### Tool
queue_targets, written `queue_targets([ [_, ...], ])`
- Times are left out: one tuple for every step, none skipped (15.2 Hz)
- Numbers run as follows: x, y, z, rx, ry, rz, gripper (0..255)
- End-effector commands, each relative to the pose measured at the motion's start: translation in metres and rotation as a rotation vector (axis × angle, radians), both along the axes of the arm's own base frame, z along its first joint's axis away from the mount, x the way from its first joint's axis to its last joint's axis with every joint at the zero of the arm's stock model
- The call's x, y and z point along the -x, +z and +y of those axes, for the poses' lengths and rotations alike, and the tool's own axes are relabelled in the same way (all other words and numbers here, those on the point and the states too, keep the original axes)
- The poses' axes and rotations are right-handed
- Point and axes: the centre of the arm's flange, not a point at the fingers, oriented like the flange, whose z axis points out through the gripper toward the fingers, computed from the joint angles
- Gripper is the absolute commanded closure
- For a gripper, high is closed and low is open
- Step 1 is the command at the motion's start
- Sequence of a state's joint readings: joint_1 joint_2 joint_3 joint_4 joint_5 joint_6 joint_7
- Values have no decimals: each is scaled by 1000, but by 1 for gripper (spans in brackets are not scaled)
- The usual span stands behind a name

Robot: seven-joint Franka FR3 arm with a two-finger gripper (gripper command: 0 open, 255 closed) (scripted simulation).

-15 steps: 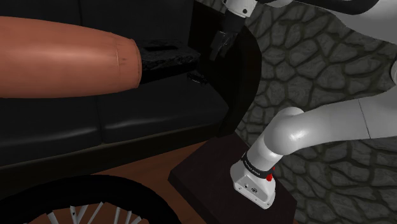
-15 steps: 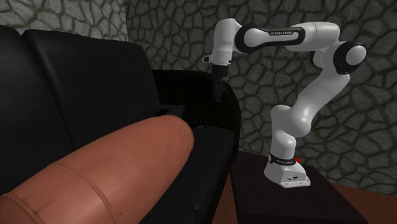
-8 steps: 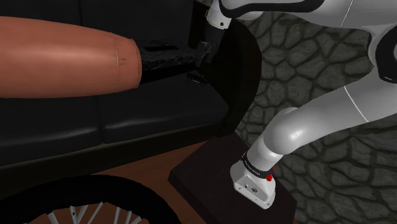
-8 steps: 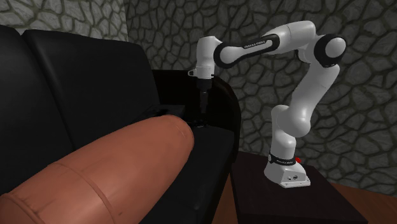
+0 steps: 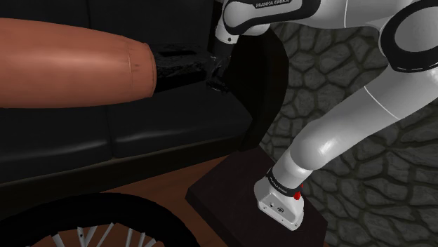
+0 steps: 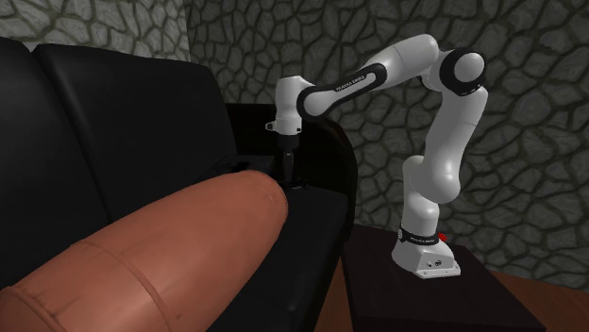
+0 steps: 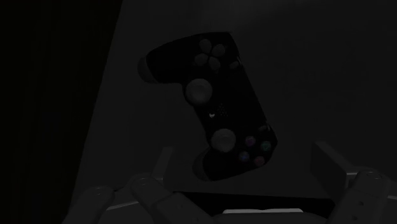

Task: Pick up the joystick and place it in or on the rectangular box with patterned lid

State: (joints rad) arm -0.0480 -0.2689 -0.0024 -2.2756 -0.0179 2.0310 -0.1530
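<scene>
From the dark stand [image 5: 235,184] at the lower right of the shoulder view, the white arm [image 6: 444,151] is stretched up and over to the black sofa [image 5: 161,130]. The gripper [image 5: 215,72] is hung low over the seat, just beside the end of a brown bolster [image 5: 63,63]. In the wrist view its fingers [image 7: 164,167] are seen spread apart. The joystick [image 7: 219,114], a black gamepad, lies flat on the seat straight ahead, its lower grip between the fingers but not touched by them. Nothing is held.

The step in hand is judged to be the reach for the pick. A short further descent is called for, then a closing across the narrow waist of the gamepad, since the horned grips would likely slip. After that, a lift and a carry would be needed towards the flat, rough-patterned dark shape [image 5: 179,59] farther back at the upper middle of the shoulder view, taken to be the box.

Against the earlier frames, the hand has been lowered from high at the upper right, above the sofa's armrest, to just over the seat, and the elbow has been swung into the shoulder view's upper right.
</scene>
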Motion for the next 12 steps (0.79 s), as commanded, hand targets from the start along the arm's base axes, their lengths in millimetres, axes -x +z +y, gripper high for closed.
queue_targets([
  [-1,-10,0,0,0,0,0],
  [-2,-16,0,0,0,0,0],
  [-2,-21,0,0,0,0,0],
  [-2,-24,0,0,0,0,0],
  [-2,-24,0,0,0,0,0],
  [-2,-24,0,0,0,0,0],
  [-2,-24,0,0,0,0,0],
  [-2,-24,0,0,0,0,0],
  [-2,-24,0,0,0,0,0],
  [-2,-24,0,0,0,0,0],
  [-2,-24,0,0,0,0,0],
  [-2,-24,0,0,0,0,0],
])
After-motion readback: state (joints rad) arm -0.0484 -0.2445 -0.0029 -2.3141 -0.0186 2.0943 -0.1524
